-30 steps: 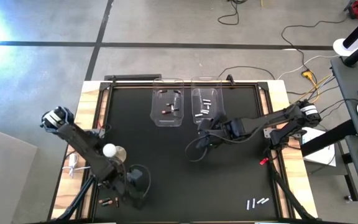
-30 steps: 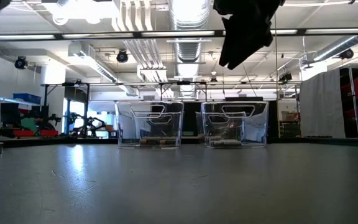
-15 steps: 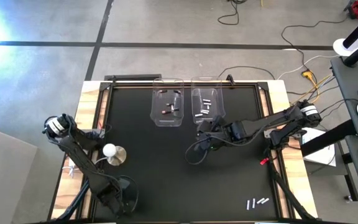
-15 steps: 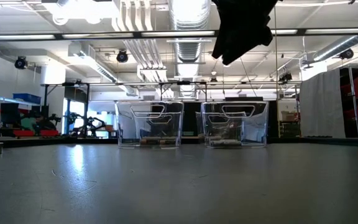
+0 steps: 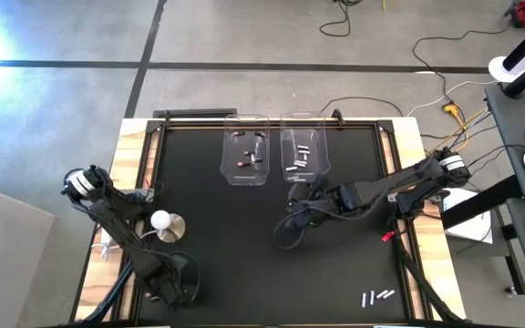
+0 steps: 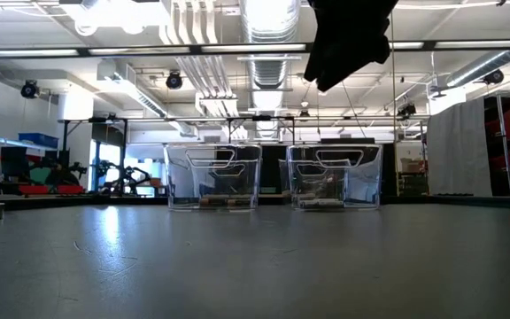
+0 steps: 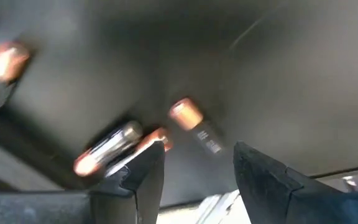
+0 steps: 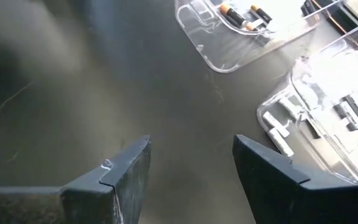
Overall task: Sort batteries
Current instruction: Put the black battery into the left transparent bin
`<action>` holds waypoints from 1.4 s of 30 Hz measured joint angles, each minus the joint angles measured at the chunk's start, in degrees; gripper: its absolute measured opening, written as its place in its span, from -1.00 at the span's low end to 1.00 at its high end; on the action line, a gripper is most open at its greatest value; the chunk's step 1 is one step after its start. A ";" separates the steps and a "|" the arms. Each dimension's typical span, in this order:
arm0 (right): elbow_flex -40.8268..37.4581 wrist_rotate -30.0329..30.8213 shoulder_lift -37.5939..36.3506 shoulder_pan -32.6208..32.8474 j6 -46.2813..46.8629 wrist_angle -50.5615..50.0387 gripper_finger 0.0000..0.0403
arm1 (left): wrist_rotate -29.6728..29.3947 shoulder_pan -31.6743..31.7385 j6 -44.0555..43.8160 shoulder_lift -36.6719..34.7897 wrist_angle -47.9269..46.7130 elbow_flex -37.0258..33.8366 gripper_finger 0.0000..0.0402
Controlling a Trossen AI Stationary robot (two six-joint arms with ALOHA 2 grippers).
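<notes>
The left tool (image 7: 194, 171) hangs low over the near left corner of the black matte table (image 5: 244, 237), its two dark fingers (image 7: 145, 171) spread apart with nothing between them, and just ahead of them lie several dark, copper-tipped cylindrical batteries (image 7: 194, 124), one between the fingertips' line and two more lying side by side beside the one finger; whether that finger touches them cannot be told. From above, this tool (image 5: 173, 290) shows at the table's near edge, close to a white round-based knob on a metal disc (image 5: 162, 221). The right tool (image 8: 191, 165) is held above the middle of the table, fingers spread wide and empty, pointed toward two clear plastic bins; from above it (image 5: 301, 211) sits just in front of the right-hand clear bin (image 5: 303, 153). That bin holds silvery-white slim batteries (image 8: 278, 127), while the left-hand clear bin (image 5: 246, 157) beside it holds dark copper-ended batteries (image 8: 241, 18). A few more silvery-white batteries (image 5: 376, 297) lie loose on the table near its near right corner, well apart from both tools. A small red object (image 5: 386, 236) rests by the table's right edge.
</notes>
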 joint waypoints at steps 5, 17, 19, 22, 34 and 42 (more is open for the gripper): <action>0.00 0.00 -0.02 0.68 0.00 -0.01 0.09 | -2.39 0.11 -1.19 -0.08 5.81 -3.44 -0.16; 0.00 -0.08 0.00 0.99 0.00 -0.02 0.09 | -2.19 0.17 -1.40 -0.39 10.22 -6.52 -0.36; 0.00 -0.08 0.00 0.99 -0.01 -0.02 0.09 | -2.30 0.22 -1.44 -0.37 10.13 -6.79 -0.51; 0.51 -1.11 0.00 0.99 0.22 -0.26 0.09 | -2.73 0.24 -1.66 -0.37 9.29 -7.12 -0.75; 14.05 -6.24 -0.68 1.47 -6.47 -0.01 0.09 | -12.74 0.20 0.50 -0.45 4.99 -3.99 -0.91; 25.33 -6.35 -1.65 1.47 -22.45 -1.72 0.09 | -28.67 3.17 3.66 -3.22 -5.95 6.25 -0.93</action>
